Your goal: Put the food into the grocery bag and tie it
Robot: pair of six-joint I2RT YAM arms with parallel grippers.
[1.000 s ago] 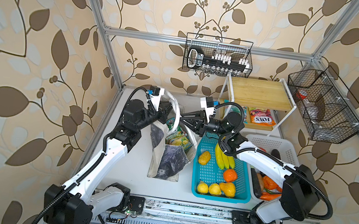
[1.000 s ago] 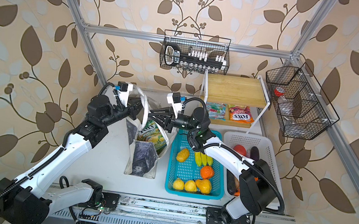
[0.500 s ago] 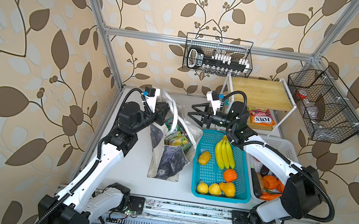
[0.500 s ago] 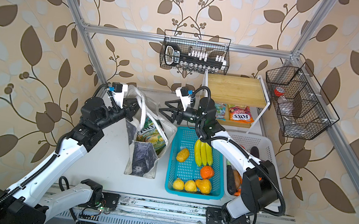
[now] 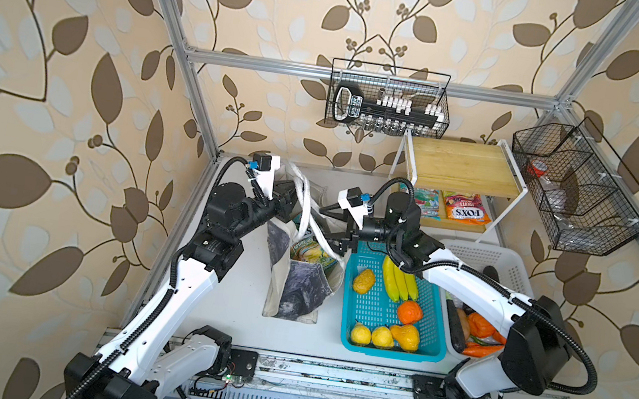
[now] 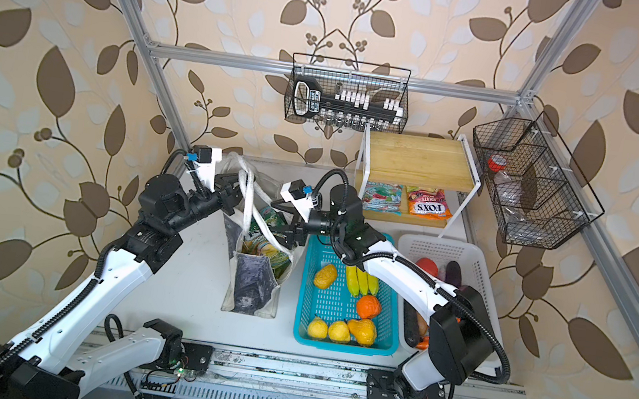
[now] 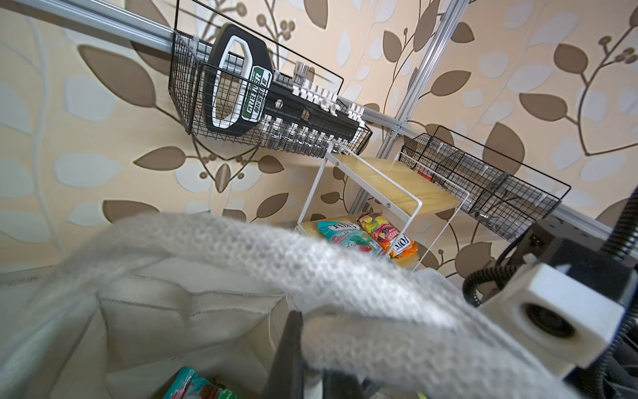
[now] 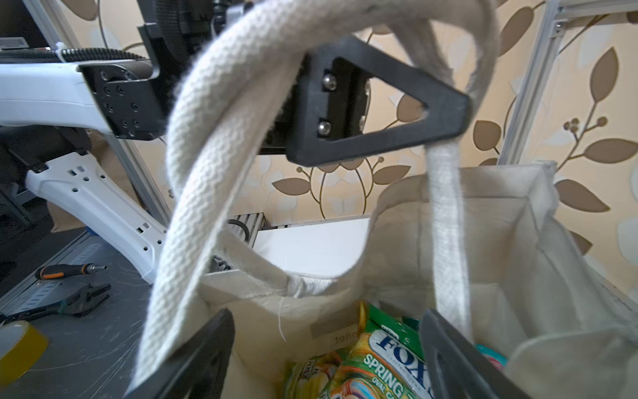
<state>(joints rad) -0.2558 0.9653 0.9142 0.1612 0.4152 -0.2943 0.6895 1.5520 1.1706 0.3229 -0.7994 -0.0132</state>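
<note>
**Take one strap cleanly before closing**

The left gripper (image 5: 288, 200) is clamped on the pale woven strap handles (image 8: 207, 165) of the off-white canvas grocery bag (image 5: 277, 287), which stands just below both sets of fingers. The right gripper (image 5: 331, 227) gapes wide and holds nothing. One strap hangs just inside a fingertip (image 8: 448, 366). Centre that strap between the pads (not both loops), clear of the yellow-green snack packet (image 8: 373, 366) beneath.
</note>
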